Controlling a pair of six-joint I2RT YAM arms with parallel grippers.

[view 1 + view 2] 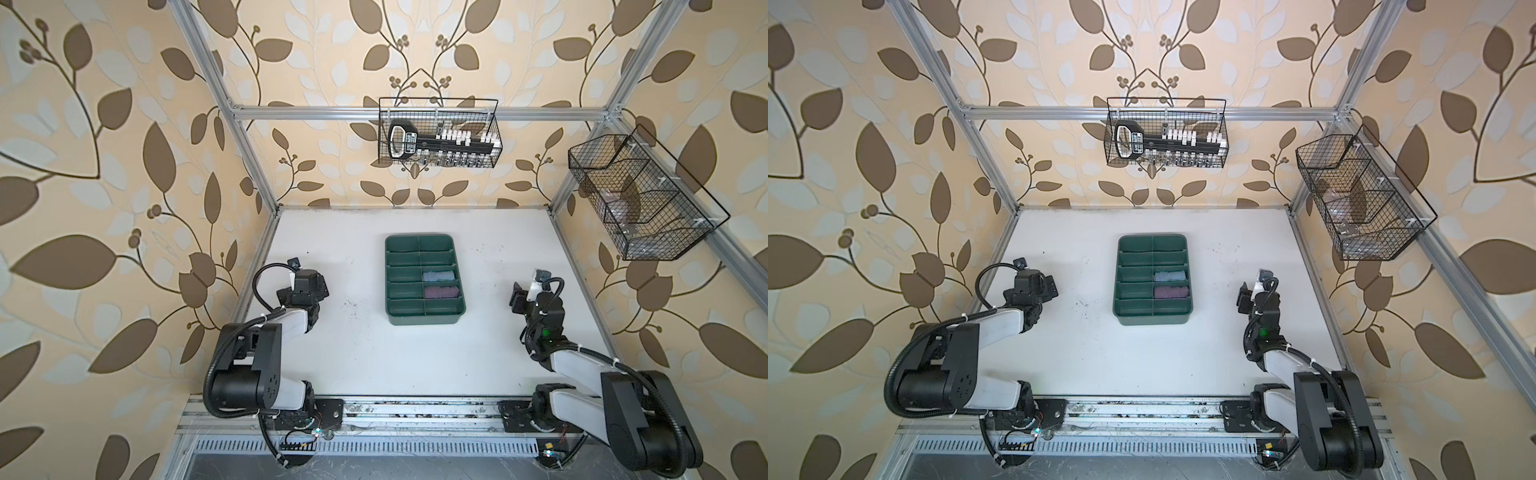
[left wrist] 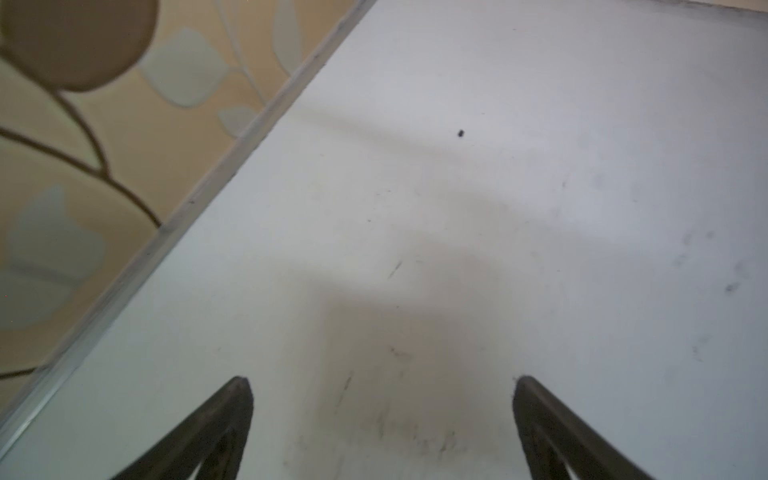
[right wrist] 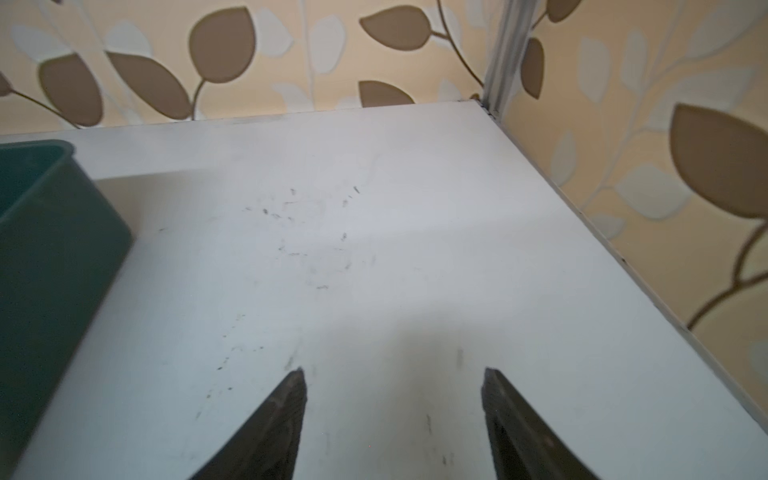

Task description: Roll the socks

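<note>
Left gripper (image 2: 382, 380): jaws spread wide, nothing between them, hovering over bare white tabletop (image 1: 374, 353) near the table's left edge, well apart from the tray.

Centre: green divided tray (image 1: 428, 318) sits mid-table. The socks are both in it, in the right-hand column. The grey-blue sock (image 1: 439, 276) is a compact bundle in the third compartment from the far end. The purple sock (image 1: 441, 291) is a similar bundle in the next compartment toward the robot. Stripes and cuffs are too small to make out. Other compartments look empty.

Right gripper (image 3: 394, 371): jaws apart, holding nothing, over bare table to the right of the tray, whose corner shows in the right wrist view.

Progress: both socks look rolled and stowed and no loose sock is visible, so the task reads as essentially finished, with nothing obvious left.
</note>
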